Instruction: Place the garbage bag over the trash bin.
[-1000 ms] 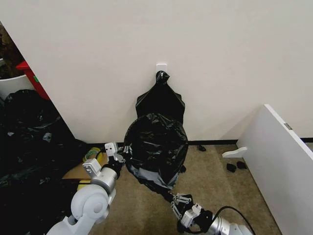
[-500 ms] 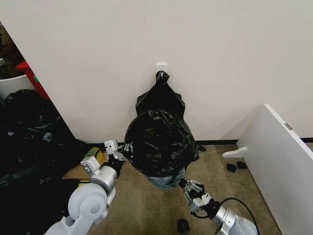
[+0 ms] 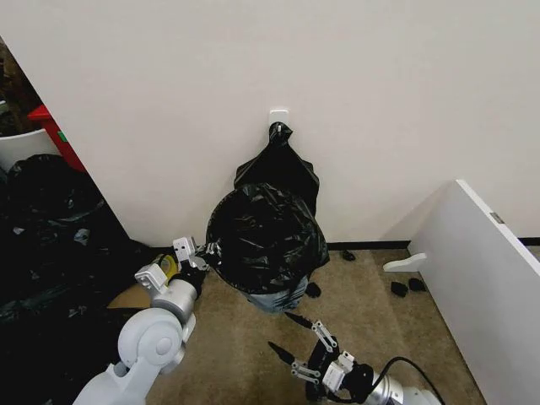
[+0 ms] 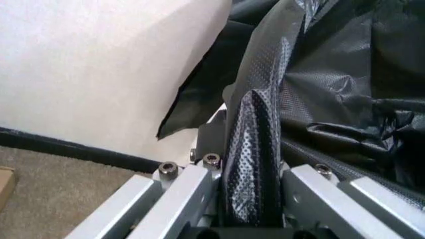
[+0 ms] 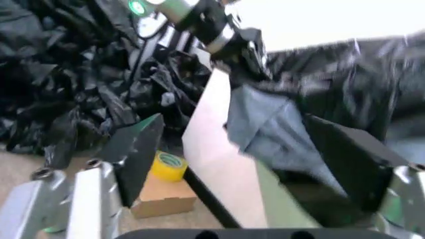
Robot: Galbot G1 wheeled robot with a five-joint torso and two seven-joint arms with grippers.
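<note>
The black garbage bag (image 3: 266,236) is spread open, its round mouth facing up, in front of the wall, greyish where it stretches at its lower edge. It covers the trash bin, of which just the round outline shows through. My left gripper (image 3: 201,251) is at the bag's left edge, shut on a fold of it. The left wrist view shows that fold (image 4: 256,149) pinched between the fingers (image 4: 179,191). Below the bag, my right gripper (image 3: 279,330) hovers over the carpet, open and apart from it. The right wrist view looks past the open right gripper (image 5: 232,134) toward the bag (image 5: 332,79).
A flat black bag bundle (image 3: 278,164) hangs from a white hook (image 3: 278,114) on the wall behind. A heap of black plastic (image 3: 51,245) fills the left side, with a yellow tape roll (image 3: 162,267) on a cardboard box (image 3: 131,297). A white panel (image 3: 489,270) stands on the right.
My right gripper has let go of the bag's lower edge and opened. The bag has sprung back, its lower edge no longer pulled down. The left gripper keeps its hold.
</note>
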